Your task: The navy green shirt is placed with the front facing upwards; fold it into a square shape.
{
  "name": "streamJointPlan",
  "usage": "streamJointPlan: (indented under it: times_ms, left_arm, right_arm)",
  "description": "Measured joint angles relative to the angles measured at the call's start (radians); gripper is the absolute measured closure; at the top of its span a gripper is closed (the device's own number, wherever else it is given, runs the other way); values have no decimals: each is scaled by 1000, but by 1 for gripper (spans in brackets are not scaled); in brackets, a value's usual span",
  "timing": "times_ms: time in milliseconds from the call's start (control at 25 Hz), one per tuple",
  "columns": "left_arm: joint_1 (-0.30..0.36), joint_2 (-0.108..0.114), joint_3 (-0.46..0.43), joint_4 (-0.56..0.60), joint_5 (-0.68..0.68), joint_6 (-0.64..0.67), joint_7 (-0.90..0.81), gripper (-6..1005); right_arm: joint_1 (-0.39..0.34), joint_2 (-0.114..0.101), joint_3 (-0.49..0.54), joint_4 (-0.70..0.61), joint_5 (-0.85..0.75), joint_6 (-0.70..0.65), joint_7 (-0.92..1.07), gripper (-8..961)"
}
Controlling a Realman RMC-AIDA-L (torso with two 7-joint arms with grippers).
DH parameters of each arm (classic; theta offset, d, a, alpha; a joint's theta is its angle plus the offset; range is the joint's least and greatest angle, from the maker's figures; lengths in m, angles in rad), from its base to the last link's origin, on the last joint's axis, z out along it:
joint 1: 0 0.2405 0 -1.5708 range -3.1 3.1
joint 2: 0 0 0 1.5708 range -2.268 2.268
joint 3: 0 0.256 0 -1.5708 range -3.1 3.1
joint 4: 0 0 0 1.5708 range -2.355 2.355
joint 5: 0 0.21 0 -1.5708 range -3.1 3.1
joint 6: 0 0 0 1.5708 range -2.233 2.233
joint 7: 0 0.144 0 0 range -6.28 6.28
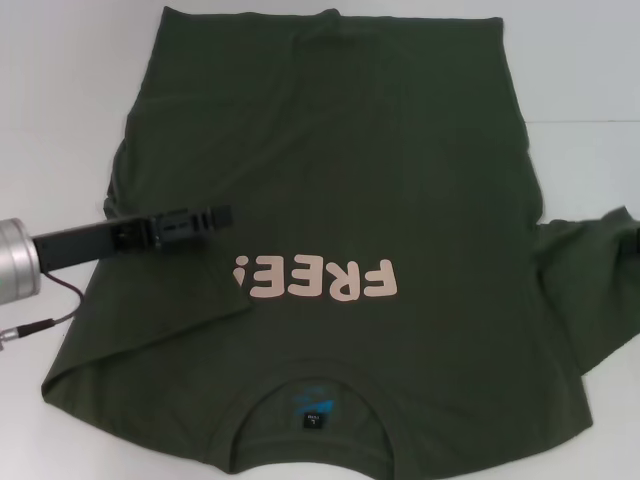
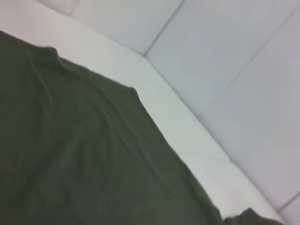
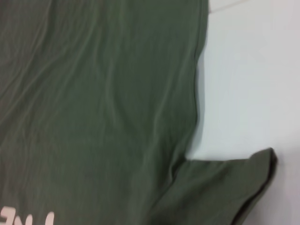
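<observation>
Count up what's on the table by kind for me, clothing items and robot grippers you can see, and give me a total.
Shirts: 1, the navy green shirt, lying flat on the white table
Grippers in view: 2, the left gripper, over the shirt's folded-in sleeve, and the right gripper, barely showing at the far edge
Total: 3

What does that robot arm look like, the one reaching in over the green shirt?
The left arm has a shiny silver cylindrical segment at the picture's edge, then a slim black bar ending in a boxy, ridged black tool. A thin dark reddish cable loops beneath it to a small connector. The right arm barely shows, only a dark bit at the far edge.
</observation>
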Motion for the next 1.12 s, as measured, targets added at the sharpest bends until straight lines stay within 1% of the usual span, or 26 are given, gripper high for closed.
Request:
streamJointPlan:
  times_ms: [160,400,680,760,1000,1120]
  left_arm:
    - [20,0,-38,-2,-34,11,-1,94]
    - [54,3,-56,-3,-81,27,-1,95]
    - [63,6,-66,-3,-94,28,-1,94]
    - [63,6,-66,-3,-94,28,-1,94]
    - [61,6,-66,-3,-94,27,-1,95]
    - [56,6,-66,-3,-94,28,-1,94]
  right_arm:
    - [12,-16,-5,3,0,18,35,900]
    - [25,-35,2,0,2,12,68,888]
    - [52,-48,0,0,3,-11,80,875]
    - [64,-46,-4,4,-1,-27,81,872]
    - [106,-16,-42,39,-10,-110,83,860]
    - [130,4,-52,50,-10,-150,83,855]
